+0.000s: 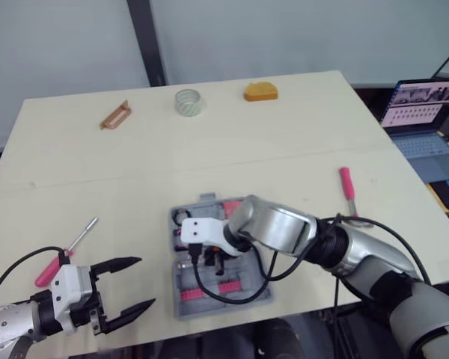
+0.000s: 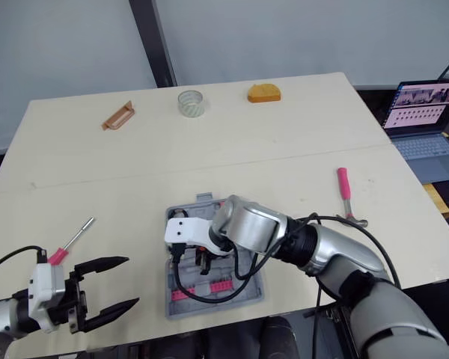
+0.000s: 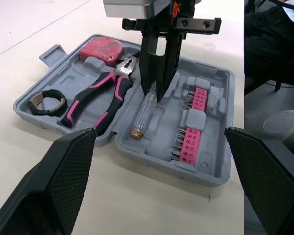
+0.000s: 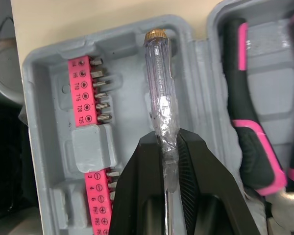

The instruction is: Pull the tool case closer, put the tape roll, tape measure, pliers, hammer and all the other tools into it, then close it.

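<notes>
- the right gripper (image 4: 166, 142) is closed narrow on the tester (image 4: 159, 88), pinching its blade end. the clear handle runs straight out ahead of the fingertips, with the brass cap farthest from the wrist.
- the case (image 3: 213, 174) lies open directly under this gripper. the tester's long axis lines up with the bare groove below it, with the bits (image 4: 90, 90) on one side and the pliers (image 4: 247, 122) on the other, across the hinge.
- in the left wrist view the tester slopes down from the fingertips with its cap end low over the tray. i cannot tell whether it touches.
- judgement: what's left for this tool is a short drop along that same line and then letting go. no turn of the wrist looks needed.
- the left gripper (image 1: 146, 282) is spread wide and holds nothing. the case is off to its inner side, apart from it.
- a screwdriver (image 1: 67, 253) lies just beside the left wrist, its shaft slanting away. the left arm is the nearer one for it.
- the hammer (image 1: 347, 187) lies beyond the right arm's outer side, so it's nearer the right arm.
- the clear roll (image 1: 188, 102) sits far ahead of both grippers.
</notes>
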Controlling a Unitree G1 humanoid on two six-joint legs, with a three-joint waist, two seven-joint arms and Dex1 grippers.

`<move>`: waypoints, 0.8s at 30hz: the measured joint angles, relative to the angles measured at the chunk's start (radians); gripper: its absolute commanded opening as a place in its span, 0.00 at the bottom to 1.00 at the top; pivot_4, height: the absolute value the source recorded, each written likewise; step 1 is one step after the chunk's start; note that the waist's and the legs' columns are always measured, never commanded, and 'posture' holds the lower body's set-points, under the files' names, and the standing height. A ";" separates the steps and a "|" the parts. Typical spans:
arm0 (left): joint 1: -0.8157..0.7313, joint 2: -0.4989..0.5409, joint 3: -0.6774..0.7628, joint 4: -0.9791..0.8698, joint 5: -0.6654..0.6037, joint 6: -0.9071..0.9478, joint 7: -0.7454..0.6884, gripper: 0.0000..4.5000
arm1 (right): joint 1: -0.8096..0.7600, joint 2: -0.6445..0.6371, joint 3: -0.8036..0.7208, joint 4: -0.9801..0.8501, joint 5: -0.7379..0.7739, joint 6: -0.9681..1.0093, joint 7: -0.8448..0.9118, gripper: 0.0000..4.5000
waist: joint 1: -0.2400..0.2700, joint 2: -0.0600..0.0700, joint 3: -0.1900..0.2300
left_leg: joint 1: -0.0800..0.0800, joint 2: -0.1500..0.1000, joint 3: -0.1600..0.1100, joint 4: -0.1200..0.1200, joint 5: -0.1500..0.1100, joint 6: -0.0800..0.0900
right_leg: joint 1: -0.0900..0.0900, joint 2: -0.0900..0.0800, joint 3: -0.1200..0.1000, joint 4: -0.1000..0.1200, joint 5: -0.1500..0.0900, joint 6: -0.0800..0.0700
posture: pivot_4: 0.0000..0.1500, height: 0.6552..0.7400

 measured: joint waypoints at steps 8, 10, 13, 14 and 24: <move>0.011 0.000 0.017 -0.010 0.000 -0.001 0.001 1.00 | 0.000 0.007 0.002 0.021 -0.032 -0.020 0.005 0.02 | 0.000 0.000 0.000 | 0.000 0.000 0.001 0.000 0.000 0.000 | 0.000 0.000 0.000 0.000 0.000 0.000 | 1.00 1.00; 0.011 0.000 0.017 -0.016 0.000 -0.002 0.001 1.00 | 0.000 0.007 0.002 0.023 -0.036 -0.021 0.010 0.02 | 0.000 0.000 0.000 | 0.000 0.000 0.001 0.000 0.000 0.000 | 0.000 0.000 0.000 0.000 0.000 0.000 | 1.00 1.00; 0.014 -0.001 0.017 -0.017 0.000 -0.007 0.000 1.00 | 0.000 0.007 0.007 0.023 -0.046 -0.022 0.019 0.02 | 0.000 0.000 0.000 | 0.000 0.000 0.001 0.000 0.000 0.000 | 0.000 0.000 0.000 0.000 0.000 0.000 | 1.00 1.00; 0.016 -0.002 0.017 -0.017 0.000 -0.008 0.000 1.00 | 0.000 0.008 0.009 0.023 -0.049 -0.022 0.020 0.02 | 0.000 0.000 0.000 | 0.000 0.000 0.001 0.000 0.000 0.000 | 0.000 0.000 0.000 0.000 0.000 0.000 | 1.00 1.00; 0.021 -0.006 0.017 -0.017 0.000 -0.018 0.001 1.00 | 0.005 0.017 0.010 0.025 -0.062 -0.022 0.022 0.02 | 0.000 0.000 0.000 | 0.000 0.000 0.001 0.000 0.000 0.000 | 0.000 0.000 0.000 0.000 0.000 0.000 | 1.00 1.00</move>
